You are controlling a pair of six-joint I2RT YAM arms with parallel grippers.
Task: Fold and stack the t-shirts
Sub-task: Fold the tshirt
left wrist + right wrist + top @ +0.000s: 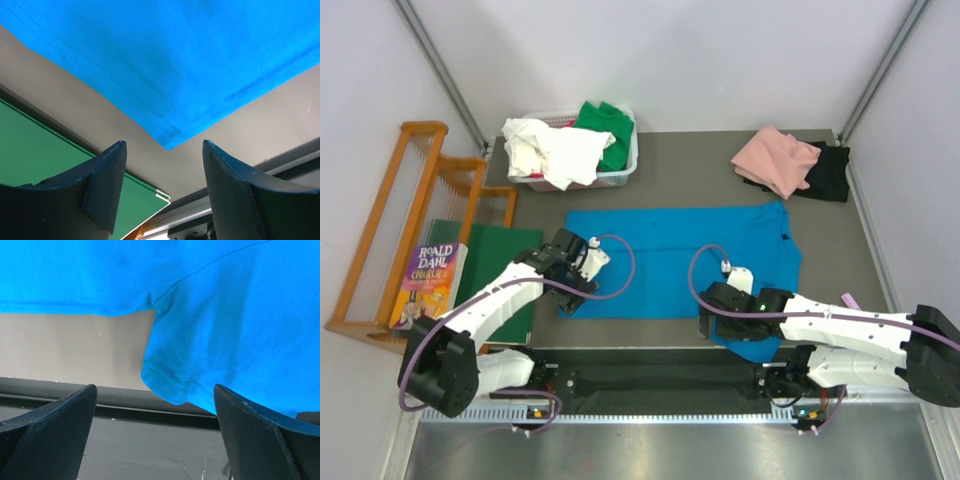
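Blue tee (670, 260) lies spread flat mid-table in the top view. At 11 o'clock a basket (617, 178) holds a white tee (555, 150) and a green tee (605, 125). At 1 o'clock a pink tee (775, 160) overlaps a black tee (832, 172).

Left wrist: the left gripper (165, 147) is part open and empty at the blue tee's corner.

Right wrist: the right gripper (155, 390) is wide and empty by the sleeve hem.

Bright blue t-shirt (670, 255), plain

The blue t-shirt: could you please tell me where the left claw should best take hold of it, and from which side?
Probably the near-left hem corner of the blue t-shirt, coming from the near table edge. It lies flat, and that corner points straight into the open left claw, with table showing on both sides.
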